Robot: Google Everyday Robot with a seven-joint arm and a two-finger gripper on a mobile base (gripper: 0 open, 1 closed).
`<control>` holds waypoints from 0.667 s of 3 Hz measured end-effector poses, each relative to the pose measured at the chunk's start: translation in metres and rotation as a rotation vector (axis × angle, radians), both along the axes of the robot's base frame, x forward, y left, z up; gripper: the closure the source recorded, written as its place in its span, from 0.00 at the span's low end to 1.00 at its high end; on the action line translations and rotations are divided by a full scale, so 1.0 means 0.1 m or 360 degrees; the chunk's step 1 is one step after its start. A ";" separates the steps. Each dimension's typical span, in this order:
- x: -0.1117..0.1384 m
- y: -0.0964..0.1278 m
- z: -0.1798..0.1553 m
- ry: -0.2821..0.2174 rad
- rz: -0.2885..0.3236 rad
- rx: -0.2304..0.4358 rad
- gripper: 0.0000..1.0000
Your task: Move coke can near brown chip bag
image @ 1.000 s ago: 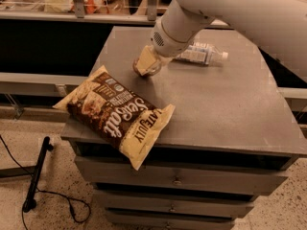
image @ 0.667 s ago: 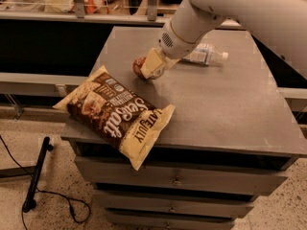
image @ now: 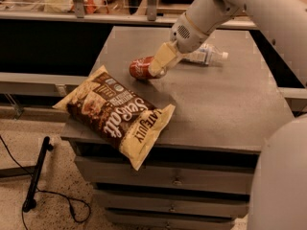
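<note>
On counter (image: 230, 104), front-left corner: brown chip bag (image: 115, 114), overhanging edge. Behind and right of bag, near but apart: end effector (image: 154, 71), releasing coke can (image: 138, 68) on its side, long axis left-right. Shift forward-left.

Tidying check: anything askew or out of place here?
The brown chip bag overhangs the front edge of the cabinet top and could slip. The coke can lies on its side at the gripper; the plastic bottle behind lies flat.

Gripper (image: 160, 65) at glossy coke can (image: 140, 69), tabletop (image: 225, 99) — matt
</note>
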State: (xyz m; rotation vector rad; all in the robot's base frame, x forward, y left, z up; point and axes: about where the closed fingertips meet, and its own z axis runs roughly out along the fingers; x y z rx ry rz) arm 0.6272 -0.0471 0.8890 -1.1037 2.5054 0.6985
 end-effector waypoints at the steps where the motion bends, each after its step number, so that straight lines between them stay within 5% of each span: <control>1: 0.02 0.04 -0.05 0.0195 0.0181 0.0156 0.12; 2: 0.12 0.04 0.14 0.0226 0.0221 0.0291 0.00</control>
